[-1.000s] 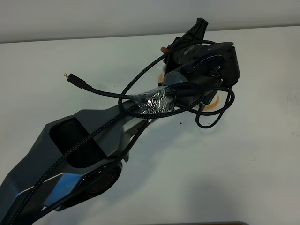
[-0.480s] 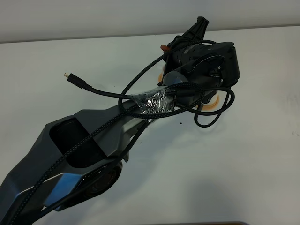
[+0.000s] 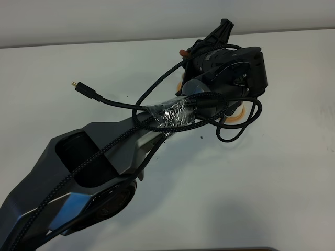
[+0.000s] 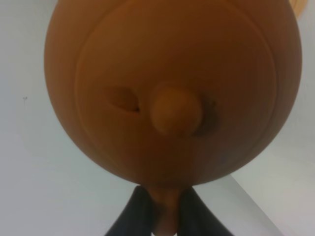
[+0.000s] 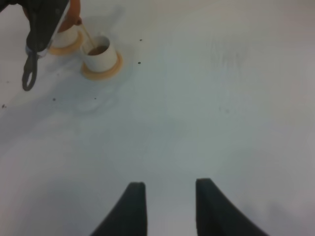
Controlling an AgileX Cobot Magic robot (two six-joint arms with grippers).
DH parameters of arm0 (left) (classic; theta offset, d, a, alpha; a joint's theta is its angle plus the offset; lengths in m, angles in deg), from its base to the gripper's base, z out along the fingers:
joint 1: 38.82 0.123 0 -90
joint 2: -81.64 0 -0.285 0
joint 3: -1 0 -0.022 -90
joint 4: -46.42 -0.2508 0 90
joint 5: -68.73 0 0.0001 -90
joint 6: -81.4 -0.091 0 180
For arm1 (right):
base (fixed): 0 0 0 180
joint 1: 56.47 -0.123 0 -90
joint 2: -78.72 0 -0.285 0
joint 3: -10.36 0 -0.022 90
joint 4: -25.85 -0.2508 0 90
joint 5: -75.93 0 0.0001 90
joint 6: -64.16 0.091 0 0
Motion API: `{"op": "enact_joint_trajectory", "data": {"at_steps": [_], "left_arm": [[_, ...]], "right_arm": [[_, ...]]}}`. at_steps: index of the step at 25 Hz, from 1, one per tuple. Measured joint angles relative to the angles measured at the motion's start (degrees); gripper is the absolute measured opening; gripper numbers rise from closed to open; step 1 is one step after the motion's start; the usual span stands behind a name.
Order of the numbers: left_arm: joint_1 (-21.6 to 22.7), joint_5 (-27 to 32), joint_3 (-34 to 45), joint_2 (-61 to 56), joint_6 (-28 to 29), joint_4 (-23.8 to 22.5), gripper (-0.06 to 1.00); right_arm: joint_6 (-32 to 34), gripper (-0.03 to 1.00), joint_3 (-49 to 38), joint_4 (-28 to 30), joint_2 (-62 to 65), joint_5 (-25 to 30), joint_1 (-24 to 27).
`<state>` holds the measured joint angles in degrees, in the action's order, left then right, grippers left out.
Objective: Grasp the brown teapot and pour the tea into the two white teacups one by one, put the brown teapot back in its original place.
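Both left jaws pinch the brown teapot (image 4: 172,93) by its handle (image 4: 166,216); right jaws stand parted above the table (image 5: 206,98).

The left arm (image 3: 99,157) and its loose cables (image 3: 112,101) slant from near left to far centre, where the brown teapot (image 4: 172,88) hangs over the two white teacups (image 5: 101,55); rightward the counter (image 3: 282,188) lies open.

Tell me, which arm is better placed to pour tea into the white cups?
The left. The left tool is shut on the handle of the brown teapot, over the white teacups, and tea streams into one. The right tool hangs open and empty, well apart from them.
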<state>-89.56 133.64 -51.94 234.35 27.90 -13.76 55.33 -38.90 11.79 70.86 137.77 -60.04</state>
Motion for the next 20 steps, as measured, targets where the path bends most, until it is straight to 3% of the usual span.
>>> {"op": "enact_joint_trajectory", "data": {"at_steps": [20], "left_arm": [[0.0, -0.3, 0.0, 0.0, -2.7, -0.1, 0.11]], "right_arm": [[0.0, 0.24, 0.0, 0.0, 0.0, 0.0, 0.0]]}}
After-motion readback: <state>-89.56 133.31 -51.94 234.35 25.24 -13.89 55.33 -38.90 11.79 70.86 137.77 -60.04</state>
